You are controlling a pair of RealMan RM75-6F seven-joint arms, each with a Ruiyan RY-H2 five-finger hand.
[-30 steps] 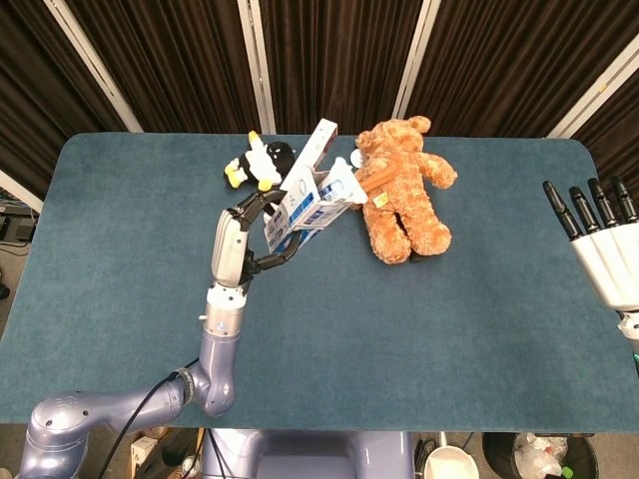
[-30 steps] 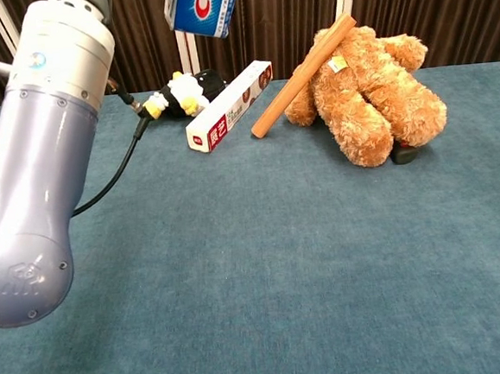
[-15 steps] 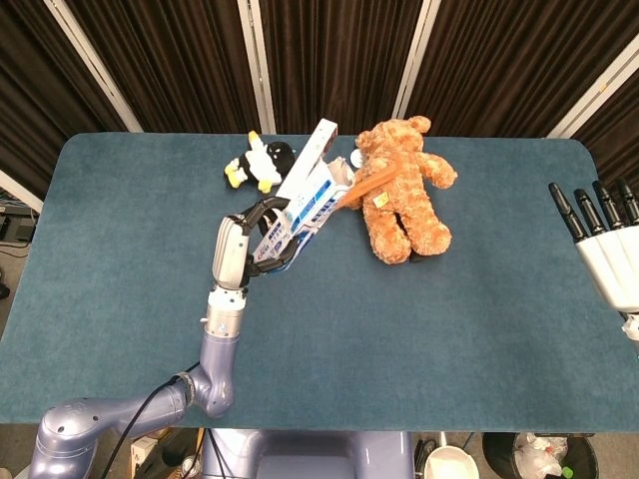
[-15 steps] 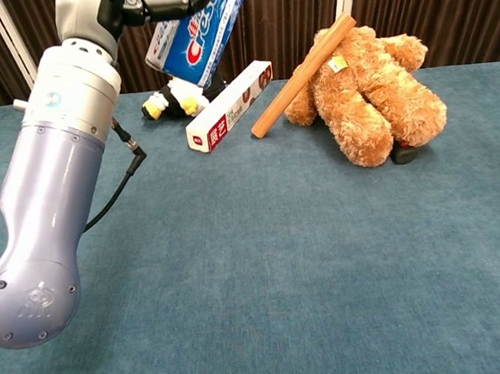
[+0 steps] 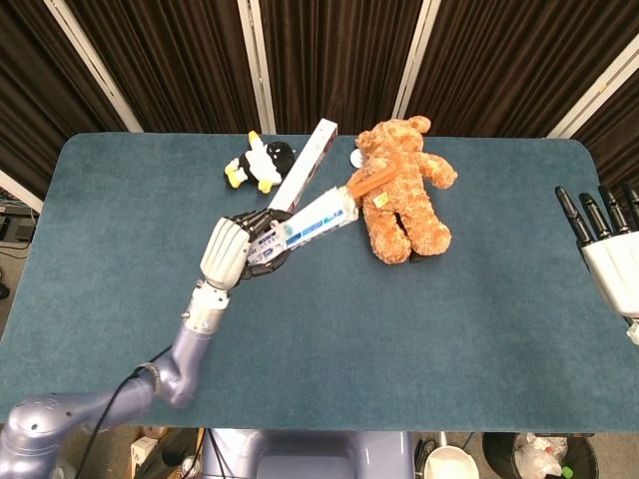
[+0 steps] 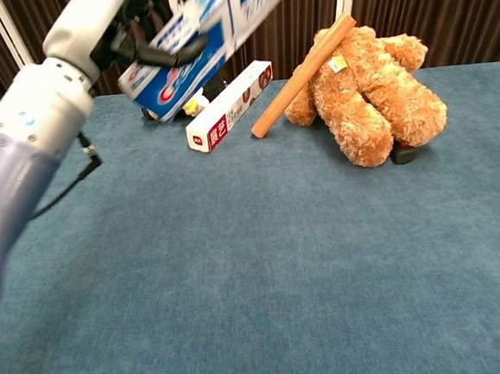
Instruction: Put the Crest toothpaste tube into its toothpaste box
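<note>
The left arm (image 5: 175,364) reaches up from the lower left edge of the head view and slants toward the middle of the table, its silver forearm narrowing to the wrist. The left hand (image 5: 232,253) is raised above the table, its pale back turned up toward the head camera, dark fingers (image 5: 262,251) curled around one end of the toothpaste box (image 5: 310,222), which it holds in the air, tilted. In the chest view this same hand (image 6: 138,33) sits high at the upper left. The right hand (image 5: 607,249) shows at the right edge, fingers straight, apart, pointing up, holding nothing.
</note>
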